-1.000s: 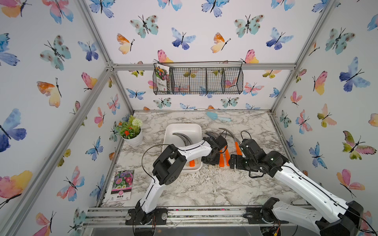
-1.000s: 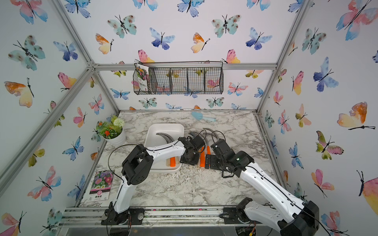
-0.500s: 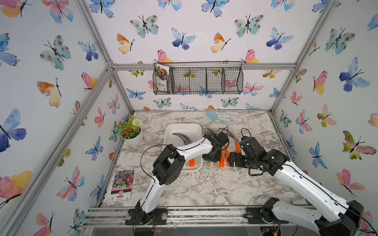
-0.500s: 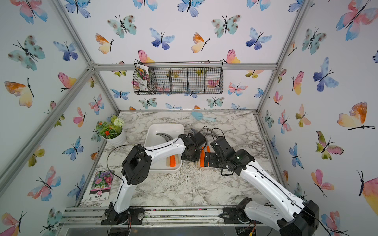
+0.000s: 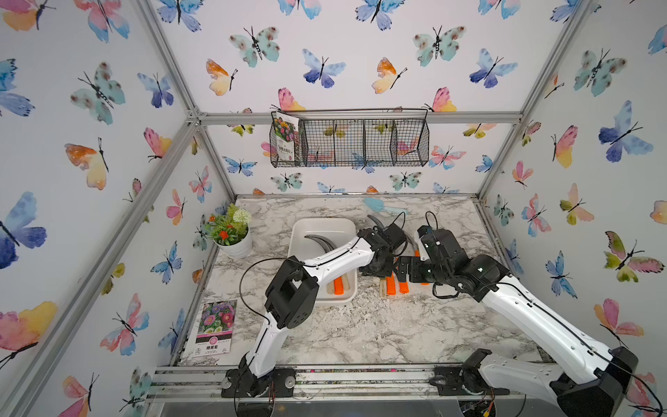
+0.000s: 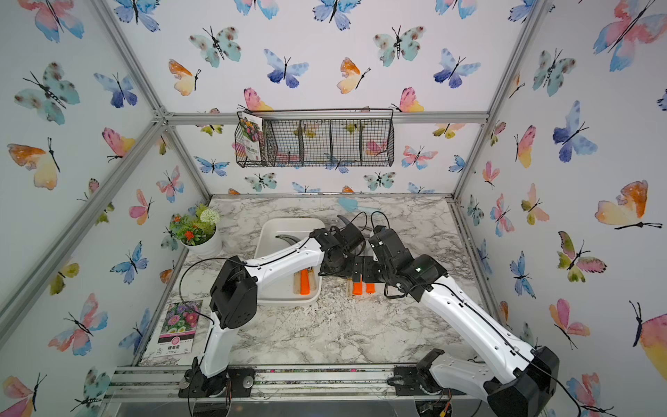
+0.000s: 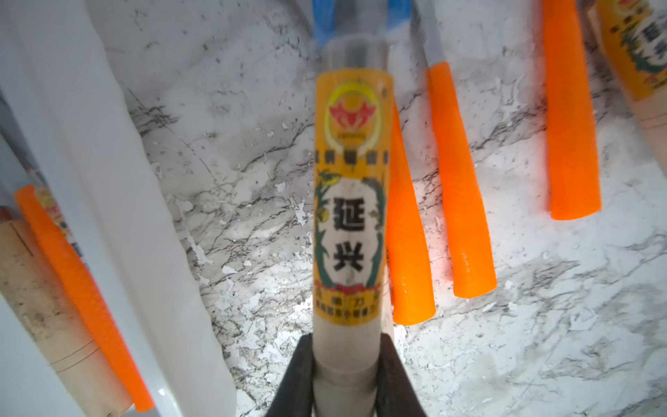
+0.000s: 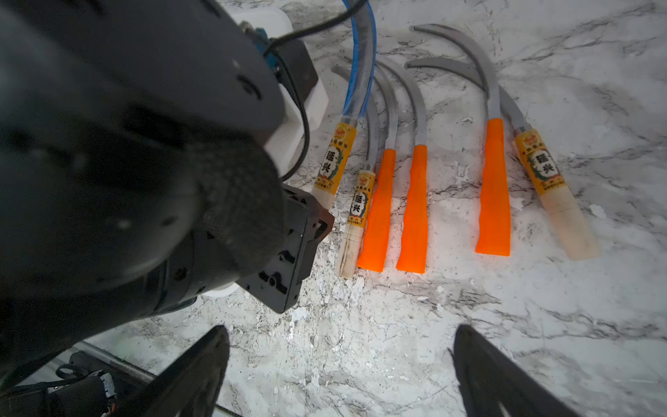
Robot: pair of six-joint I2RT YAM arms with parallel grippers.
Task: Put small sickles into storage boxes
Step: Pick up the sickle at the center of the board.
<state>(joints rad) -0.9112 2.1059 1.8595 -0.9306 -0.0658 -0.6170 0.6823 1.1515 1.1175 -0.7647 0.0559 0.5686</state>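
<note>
My left gripper (image 7: pixel 344 375) is shut on the butt of a pale wood sickle (image 7: pixel 348 216) with a gold-black label, just right of the white storage box (image 7: pixel 90 144). In both top views that gripper (image 5: pixel 379 267) sits beside the box's (image 5: pixel 325 225) right rim. Inside the box lie grey blades (image 5: pixel 321 242) and an orange handle (image 5: pixel 338 285). Several sickles lie in a row on the marble, with orange handles (image 8: pixel 377 213) and labelled wood handles (image 8: pixel 552 195). My right gripper (image 8: pixel 339 335) is open over bare marble in front of the row, nothing between its fingers (image 8: pixel 216 339).
The left arm's black wrist (image 8: pixel 126 162) crowds close beside the right gripper. A flower pot (image 5: pixel 232 234) stands left of the box and a seed packet (image 5: pixel 214 326) lies at the front left. A pale blue trowel (image 5: pixel 379 205) lies at the back. A wire basket (image 5: pixel 350 142) hangs on the back wall.
The left wrist has risen with the wood sickle still in its grip. The right arm has risen and moved sideways and its gripper stays open.
</note>
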